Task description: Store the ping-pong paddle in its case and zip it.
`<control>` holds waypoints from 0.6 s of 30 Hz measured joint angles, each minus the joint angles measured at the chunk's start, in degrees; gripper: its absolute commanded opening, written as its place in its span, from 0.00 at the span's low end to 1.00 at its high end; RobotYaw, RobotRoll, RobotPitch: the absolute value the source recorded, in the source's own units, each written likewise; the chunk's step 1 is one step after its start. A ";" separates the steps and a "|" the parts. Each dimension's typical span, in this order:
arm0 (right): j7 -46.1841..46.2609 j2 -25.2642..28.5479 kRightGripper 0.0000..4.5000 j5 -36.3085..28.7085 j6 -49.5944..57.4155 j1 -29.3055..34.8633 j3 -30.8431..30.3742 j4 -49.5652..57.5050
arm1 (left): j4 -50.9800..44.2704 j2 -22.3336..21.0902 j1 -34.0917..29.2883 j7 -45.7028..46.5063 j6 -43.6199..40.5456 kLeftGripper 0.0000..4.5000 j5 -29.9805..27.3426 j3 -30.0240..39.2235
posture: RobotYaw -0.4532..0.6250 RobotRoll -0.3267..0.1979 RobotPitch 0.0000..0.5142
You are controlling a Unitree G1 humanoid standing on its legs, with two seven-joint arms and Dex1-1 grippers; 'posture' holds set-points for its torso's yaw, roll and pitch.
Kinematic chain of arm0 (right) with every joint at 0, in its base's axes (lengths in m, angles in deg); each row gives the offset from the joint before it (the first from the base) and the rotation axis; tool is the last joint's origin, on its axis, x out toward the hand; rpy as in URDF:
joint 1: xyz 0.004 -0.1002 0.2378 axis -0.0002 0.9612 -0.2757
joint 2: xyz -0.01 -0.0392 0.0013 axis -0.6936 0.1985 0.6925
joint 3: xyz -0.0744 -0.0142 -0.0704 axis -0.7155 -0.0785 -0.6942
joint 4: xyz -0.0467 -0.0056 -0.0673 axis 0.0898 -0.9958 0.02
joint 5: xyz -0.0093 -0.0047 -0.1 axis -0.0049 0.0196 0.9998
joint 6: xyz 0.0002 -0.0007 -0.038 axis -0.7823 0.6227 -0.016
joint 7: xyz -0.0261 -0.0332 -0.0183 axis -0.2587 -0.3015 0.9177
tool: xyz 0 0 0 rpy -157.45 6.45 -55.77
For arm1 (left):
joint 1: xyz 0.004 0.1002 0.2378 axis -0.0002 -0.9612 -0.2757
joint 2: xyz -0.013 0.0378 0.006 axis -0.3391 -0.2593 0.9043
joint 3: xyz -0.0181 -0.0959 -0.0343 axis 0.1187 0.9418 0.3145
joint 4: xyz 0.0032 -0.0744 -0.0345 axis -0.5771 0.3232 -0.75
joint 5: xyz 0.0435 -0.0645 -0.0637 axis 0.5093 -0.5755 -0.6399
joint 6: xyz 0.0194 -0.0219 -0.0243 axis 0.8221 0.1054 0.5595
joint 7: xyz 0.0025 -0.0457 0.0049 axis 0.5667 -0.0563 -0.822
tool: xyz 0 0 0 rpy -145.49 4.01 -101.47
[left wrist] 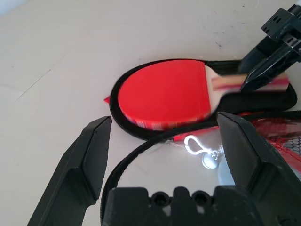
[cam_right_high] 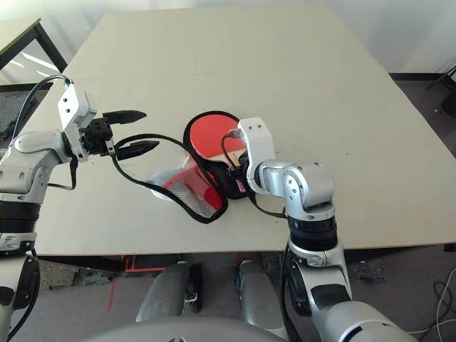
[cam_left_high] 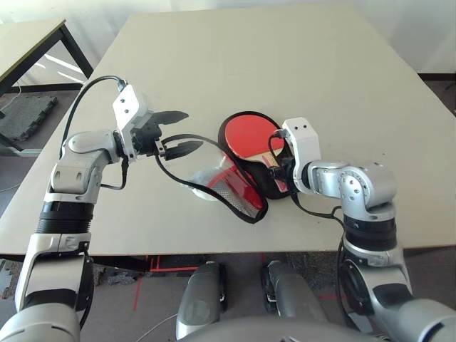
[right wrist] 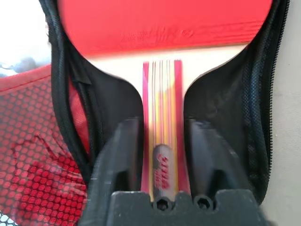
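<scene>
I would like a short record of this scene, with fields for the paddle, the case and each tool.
paddle: ping-pong paddle, red face up, lying in the lower half of the case
case: case unzipped, red mesh flap folded open toward the robot
left tool: left tool open, its lower finger hooked under the flap's zipper rim, holding it up
right tool: right tool, fingers either side of the paddle handle, grip unclear
surface: table

Paddle [cam_left_high: 249, 135] inside open case [cam_left_high: 246, 187]

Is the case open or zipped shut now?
Open: the case's red mesh flap is folded aside, and the ping-pong paddle lies uncovered on its black half.
</scene>
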 measured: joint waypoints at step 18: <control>-29.95 30.45 0.98 -2.01 -50.68 1.69 10.04 -19.45 | 6.28 -16.11 -1.10 -6.77 0.45 1.00 2.47 1.95 | 0.54 0.62 0.18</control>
